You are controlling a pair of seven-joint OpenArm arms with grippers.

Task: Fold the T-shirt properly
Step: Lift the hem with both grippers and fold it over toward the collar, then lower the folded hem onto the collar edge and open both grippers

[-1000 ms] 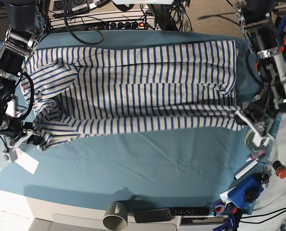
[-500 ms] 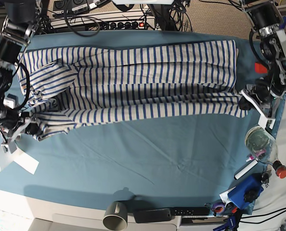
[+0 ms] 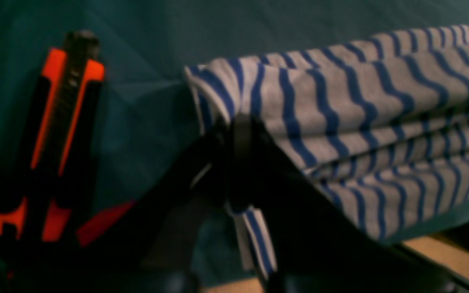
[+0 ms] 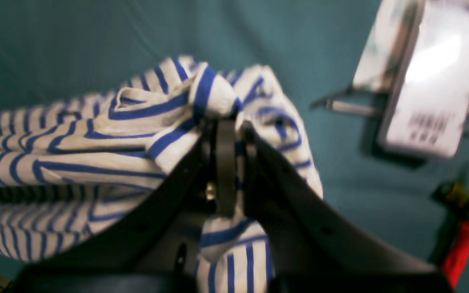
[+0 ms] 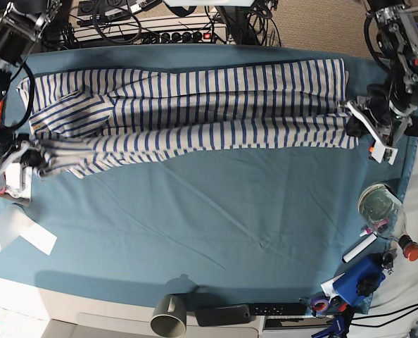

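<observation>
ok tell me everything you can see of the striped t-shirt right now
The T-shirt is soft white cloth with thin blue stripes. It lies stretched sideways across the far half of the teal table cloth, folded lengthwise into a long band with its near edge doubled over. The left pincer is shut on one end and the right pincer on the other, where the fabric bunches. Both wrist views show cloth pinched between shut jaws.

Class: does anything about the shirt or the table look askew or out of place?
Yes. The T-shirt fold is uneven: at the right gripper the cloth bunches and its edge slants. The left gripper end lies straighter. Loose tools crowd the table's corner.
</observation>
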